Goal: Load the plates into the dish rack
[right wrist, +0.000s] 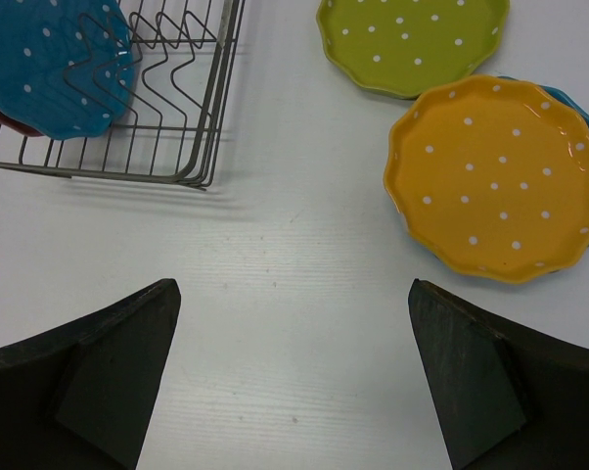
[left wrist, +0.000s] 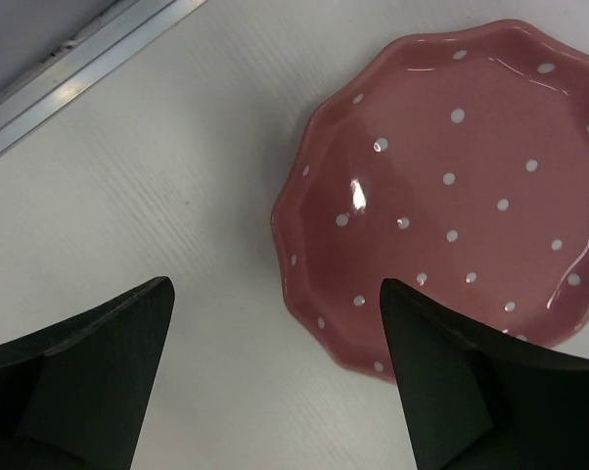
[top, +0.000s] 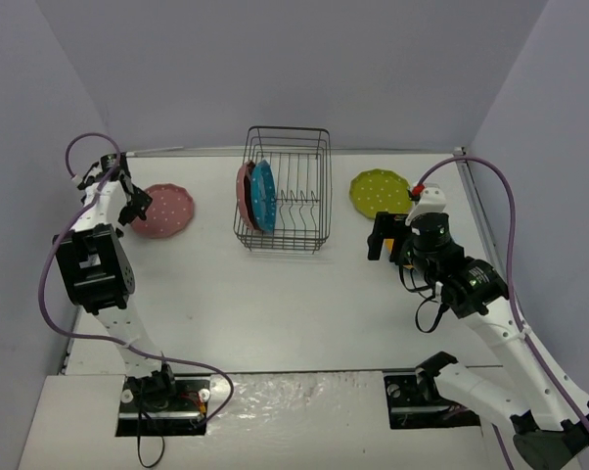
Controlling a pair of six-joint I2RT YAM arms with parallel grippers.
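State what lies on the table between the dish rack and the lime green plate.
Nothing lies there: the table between the dish rack and the lime green plate is bare, as the right wrist view shows most clearly; the top view agrees.

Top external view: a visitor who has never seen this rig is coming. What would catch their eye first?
The black wire dish rack in the middle, with a pink plate and a blue plate standing on edge at its left end. Lying flat are a second pink plate by the open left gripper and a lime green plate right of the rack; the right wrist view adds an orange plate.
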